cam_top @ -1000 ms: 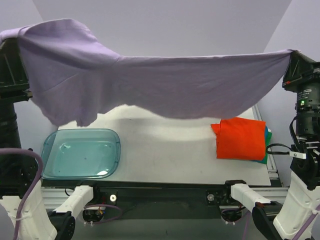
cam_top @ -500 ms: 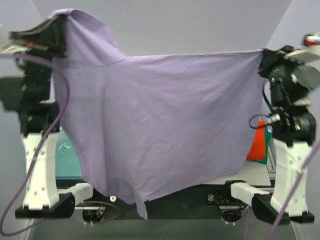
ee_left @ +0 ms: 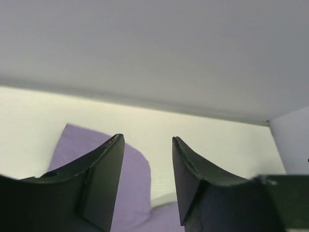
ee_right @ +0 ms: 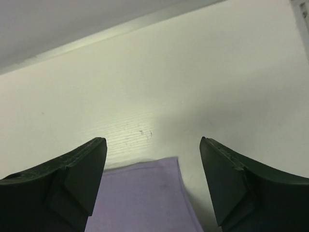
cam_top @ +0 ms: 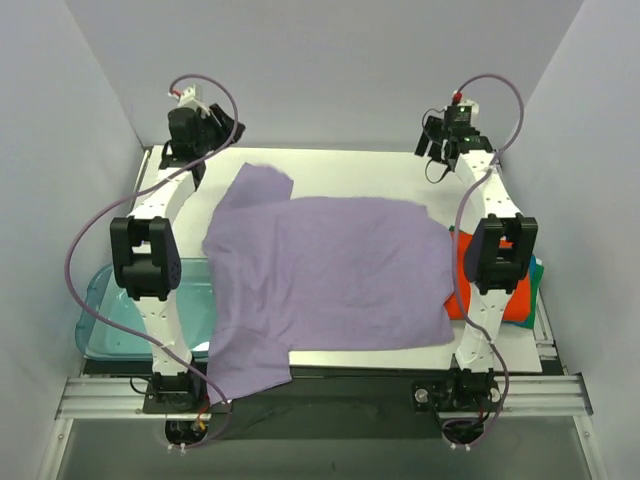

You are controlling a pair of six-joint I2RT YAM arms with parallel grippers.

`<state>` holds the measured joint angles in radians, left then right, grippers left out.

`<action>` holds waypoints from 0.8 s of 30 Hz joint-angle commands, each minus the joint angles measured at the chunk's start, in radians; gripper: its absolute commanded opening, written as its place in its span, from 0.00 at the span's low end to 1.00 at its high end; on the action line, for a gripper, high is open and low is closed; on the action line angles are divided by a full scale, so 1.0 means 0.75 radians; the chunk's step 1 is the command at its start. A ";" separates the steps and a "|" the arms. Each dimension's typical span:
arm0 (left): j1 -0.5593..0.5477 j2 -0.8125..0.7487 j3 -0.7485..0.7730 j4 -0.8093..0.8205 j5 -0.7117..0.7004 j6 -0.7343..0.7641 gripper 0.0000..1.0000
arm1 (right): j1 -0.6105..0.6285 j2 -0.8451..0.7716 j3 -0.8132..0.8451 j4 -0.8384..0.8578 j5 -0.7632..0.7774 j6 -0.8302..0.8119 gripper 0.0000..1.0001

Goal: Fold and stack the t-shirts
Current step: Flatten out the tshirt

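Note:
The lavender t-shirt (cam_top: 330,275) lies spread flat on the white table (cam_top: 340,170), one sleeve at the far left and its near-left part hanging over the front edge. My left gripper (cam_top: 222,130) hovers open above the far-left sleeve (ee_left: 72,140). In its wrist view the left gripper (ee_left: 147,139) has nothing between its fingers. My right gripper (cam_top: 438,142) is open over the far-right corner of the shirt (ee_right: 140,198), and the right gripper (ee_right: 152,140) holds nothing. A folded orange-red t-shirt (cam_top: 458,295) lies at the right on a green-teal edge (cam_top: 537,270), partly hidden by the right arm.
A translucent blue tray (cam_top: 100,320) sits at the near left, partly covered by the lavender cloth and the left arm. Grey walls close in the back and both sides. Both arms stretch far over the table.
Both grippers swung the lavender shirt from hanging in the air out over the table, laid it flat and let go. They now stand open at the far edge.

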<state>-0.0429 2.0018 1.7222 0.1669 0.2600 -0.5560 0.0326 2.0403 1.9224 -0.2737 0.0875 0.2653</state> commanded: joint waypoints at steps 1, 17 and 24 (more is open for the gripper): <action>-0.027 0.031 0.148 -0.022 0.058 -0.001 0.57 | -0.005 0.071 0.194 -0.124 -0.033 0.041 0.80; -0.061 -0.262 -0.163 -0.519 0.073 0.011 0.60 | 0.142 -0.286 -0.364 -0.124 -0.350 0.160 0.87; -0.053 -0.233 -0.171 -0.797 0.040 0.089 0.61 | 0.261 -0.309 -0.508 -0.146 -0.432 0.194 0.87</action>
<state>-0.0872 1.8233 1.5948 -0.2966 0.3050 -0.5354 0.2119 1.8362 1.5730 -0.3576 -0.1875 0.3851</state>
